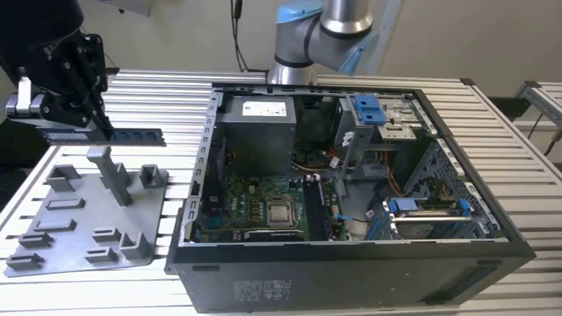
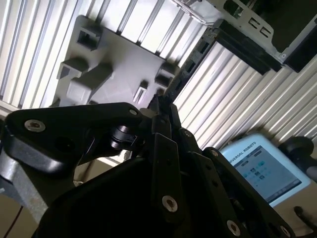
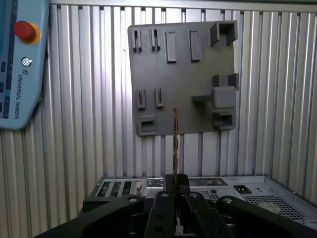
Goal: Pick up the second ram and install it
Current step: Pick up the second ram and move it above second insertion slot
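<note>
In the exterior view my gripper hangs at the far left, shut on the second ram. The ram is a long dark stick with a row of chips, held level above the grey holder tray and clear of its blocks. The first wrist view shows the ram edge-on as a thin strip rising from between my fingers, with the tray behind it. The open computer case lies toward the exterior view's right. In its floor sits the green motherboard with long black slots.
The tray carries several grey holder blocks and a tall post just under the ram. A power supply and blue drive brackets fill the case's far side. A teach pendant lies on the slatted table. The arm's base stands behind the case.
</note>
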`<state>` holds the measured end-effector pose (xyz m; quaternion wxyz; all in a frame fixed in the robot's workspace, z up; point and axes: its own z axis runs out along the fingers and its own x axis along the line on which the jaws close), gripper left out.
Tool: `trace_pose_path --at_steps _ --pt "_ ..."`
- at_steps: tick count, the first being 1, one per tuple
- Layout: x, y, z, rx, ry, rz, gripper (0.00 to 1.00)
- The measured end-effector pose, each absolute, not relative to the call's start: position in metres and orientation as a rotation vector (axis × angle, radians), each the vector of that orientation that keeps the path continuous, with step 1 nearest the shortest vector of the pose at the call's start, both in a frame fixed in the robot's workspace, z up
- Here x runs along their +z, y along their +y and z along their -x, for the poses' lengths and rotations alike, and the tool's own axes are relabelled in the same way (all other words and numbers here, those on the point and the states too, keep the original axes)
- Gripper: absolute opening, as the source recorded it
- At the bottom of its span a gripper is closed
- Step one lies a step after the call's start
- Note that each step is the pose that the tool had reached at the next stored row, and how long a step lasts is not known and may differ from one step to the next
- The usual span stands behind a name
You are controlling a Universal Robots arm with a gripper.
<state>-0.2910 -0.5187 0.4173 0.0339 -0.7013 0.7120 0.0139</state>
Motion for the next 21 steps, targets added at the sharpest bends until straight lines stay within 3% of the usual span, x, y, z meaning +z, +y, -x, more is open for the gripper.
trace_pose_path --at_steps 21 --pt "0.417 -0.519 0.250 0.043 2.190 2.157 0.14"
